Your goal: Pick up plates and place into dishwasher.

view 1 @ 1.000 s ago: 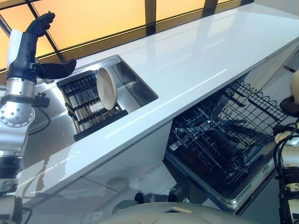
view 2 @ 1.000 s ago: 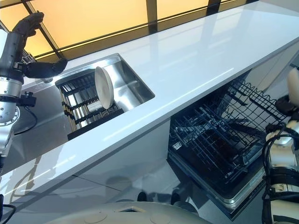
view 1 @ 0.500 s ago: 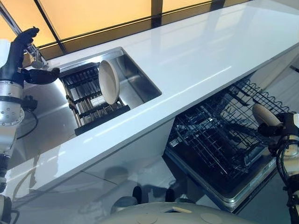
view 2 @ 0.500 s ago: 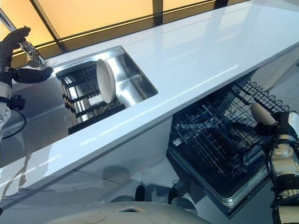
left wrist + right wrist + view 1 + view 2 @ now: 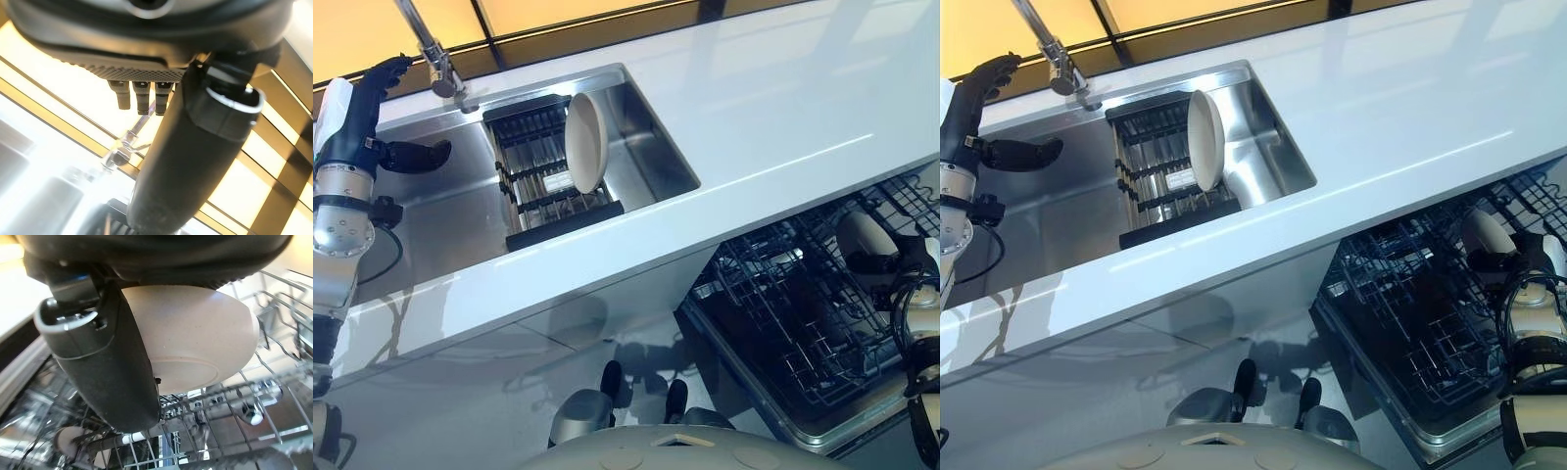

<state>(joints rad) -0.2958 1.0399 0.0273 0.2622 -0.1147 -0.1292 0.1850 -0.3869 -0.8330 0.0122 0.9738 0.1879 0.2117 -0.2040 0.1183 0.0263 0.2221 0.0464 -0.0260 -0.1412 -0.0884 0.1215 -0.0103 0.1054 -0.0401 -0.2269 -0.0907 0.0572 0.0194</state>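
placing step: right hand (image 5: 901, 266) fingers hold a round beige plate (image 5: 862, 238) over the black wire dishwasher rack (image 5: 803, 323) at 4 o'clock. next: lower it edge-first between tines. left hand (image 5: 372, 127) fingers loose, empty, at 10 o'clock.

White countertop (image 5: 783, 108), steel sink (image 5: 646, 147), amber-lit windows (image 5: 372, 29).

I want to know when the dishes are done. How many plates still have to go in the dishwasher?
None looks parked yet. The right hand holds one beige plate over the open dishwasher rack. One more plate waits upright in the sink's drying rack. The left hand is open near the faucet.
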